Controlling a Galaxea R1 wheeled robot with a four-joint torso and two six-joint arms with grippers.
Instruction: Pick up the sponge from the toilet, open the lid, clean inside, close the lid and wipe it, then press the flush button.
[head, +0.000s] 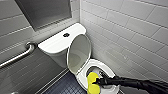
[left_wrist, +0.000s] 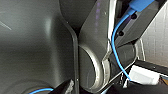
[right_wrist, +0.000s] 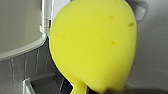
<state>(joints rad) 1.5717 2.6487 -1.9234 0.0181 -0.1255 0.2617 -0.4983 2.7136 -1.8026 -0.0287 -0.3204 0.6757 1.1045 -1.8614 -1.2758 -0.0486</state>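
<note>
One dark arm (head: 135, 83), the robot's right, reaches in from the lower right of the head view and ends at the sponge (head: 92, 82), a bright yellow block at the bottom centre of the frame. The right jaws are clenched on the sponge. In the right wrist view the sponge (right_wrist: 95, 47) bulges wide and narrows to a pinched neck at the dark tip. Whether the left jaws are released or clenched I cannot tell.

The sponge sits over the near rim of the toilet (head: 81, 76), at the edge of the open bowl. Whether it touches the ceramic is not clear. The lid (head: 79, 53) stands raised in the centre of the frame, leaning back toward the tank (head: 57, 43). The flush button (head: 66, 35) is a dark dot on the tank top, just above the lid. A grab bar (head: 17, 57) runs along the wall at the left.

Several things could go wrong from here. The grip seems to take only a narrow end of a soft block, so a hard push against the bowl could fold the sponge or pull it free, dropping it into the water. The lid looks close to upright, and a knock from the arm might tip it down onto the arm. Glossy ceramic may let the sponge skid rather than scrub. The tiled wall (head: 130, 37) lies close on the right of the frame, leaving the arm little room to swing.
</note>
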